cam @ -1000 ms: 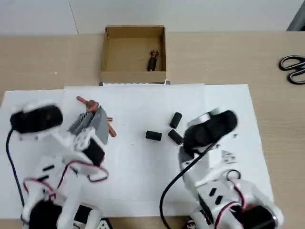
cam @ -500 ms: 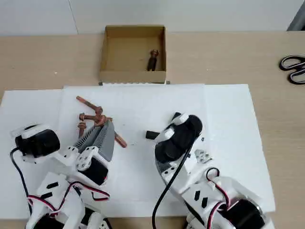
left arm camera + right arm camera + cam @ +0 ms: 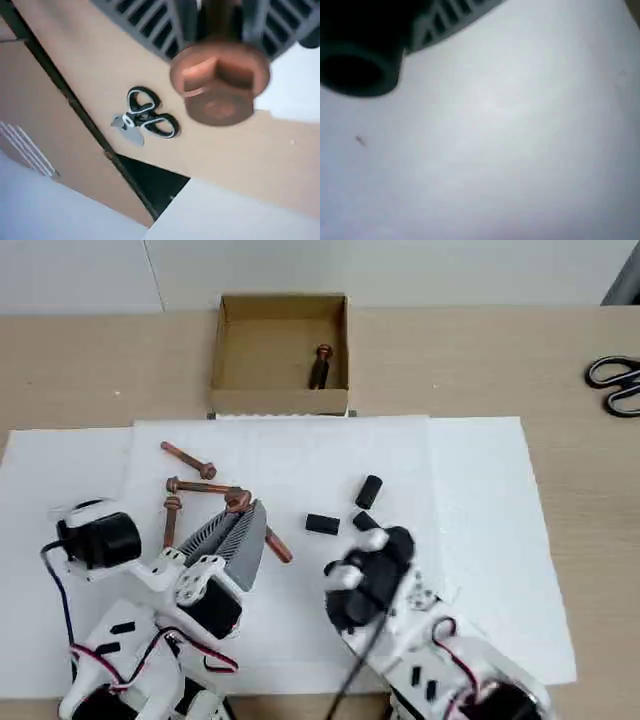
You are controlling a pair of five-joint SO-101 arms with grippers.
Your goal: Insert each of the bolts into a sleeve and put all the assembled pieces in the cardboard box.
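From above, the cardboard box (image 3: 228, 352) sat at the far side of the table with one finished bolt-and-sleeve piece (image 3: 321, 365) lying inside by its right wall, so that was one done. The rest waited on the white sheet (image 3: 470, 470) in front of the box: three loose bolts (image 3: 188, 460) off toward its left corner, and three black sleeves (image 3: 322, 524) nearer its right corner. The left gripper (image 3: 255, 520) was on that bolt side, clamped on a fourth bolt (image 3: 278, 547), while the right arm (image 3: 372, 575) leaned in just behind the nearest sleeve (image 3: 365, 522). In the left wrist view the held bolt's head filled the middle, its shaft pinched between the ribbed jaws, with scissors (image 3: 145, 117) lying out on the bare table, well away from the box. In the right wrist view the right gripper (image 3: 440, 22) held a fourth sleeve up off the sheet, its open end (image 3: 357, 70) showing. By my reckoning, most of the work was left: every piece outside the box needed pairing and boxing.
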